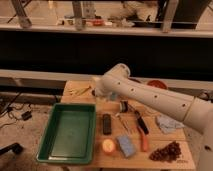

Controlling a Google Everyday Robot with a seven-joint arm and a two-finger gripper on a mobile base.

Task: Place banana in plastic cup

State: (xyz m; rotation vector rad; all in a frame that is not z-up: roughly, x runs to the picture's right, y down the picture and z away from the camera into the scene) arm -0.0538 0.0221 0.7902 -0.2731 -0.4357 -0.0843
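Observation:
The banana (80, 91), slim and pale yellow, lies on the far left part of the wooden table (165, 137). My gripper (98, 90) is at the end of the white arm, which reaches in from the right. It hangs well above the table's far side, just right of the banana. The arm's wrist hides its tip. A small blue-grey patch (114, 96) shows right under the arm; it may be the plastic cup, but I cannot tell for sure.
A green tray (52, 137) fills the table's left side. Right of it lie a black bar (106, 123), a round orange fruit (108, 145), a blue sponge (126, 145), a dark cup (123, 106), hand tools (141, 121), a blue cloth (167, 123), a dark brown heap (165, 151) and a red bowl (157, 84).

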